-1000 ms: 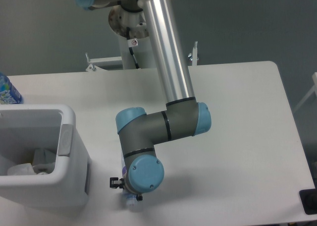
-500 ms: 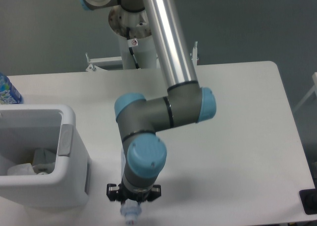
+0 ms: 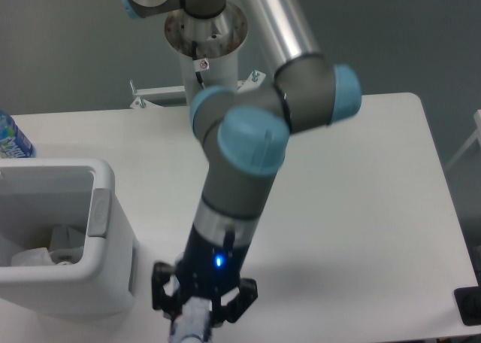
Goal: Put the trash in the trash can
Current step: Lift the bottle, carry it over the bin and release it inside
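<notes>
The claw [image 3: 197, 317] is clamped on the bottle [image 3: 189, 329] above the worktop [image 3: 361, 207]. Remaining, by judgement: transfer to the trash can [image 3: 101, 207], which already holds white items.

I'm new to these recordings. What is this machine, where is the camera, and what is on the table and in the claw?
This is a single jointed robot arm, filmed by one fixed camera looking down at a white table. Its two-fingered claw sits near the front edge, closed around a plastic bottle, which is only partly visible. At the left stands a white bin with some white trash already inside. Behind it, at the far left edge, a blue-labelled bottle peeks in.
</notes>
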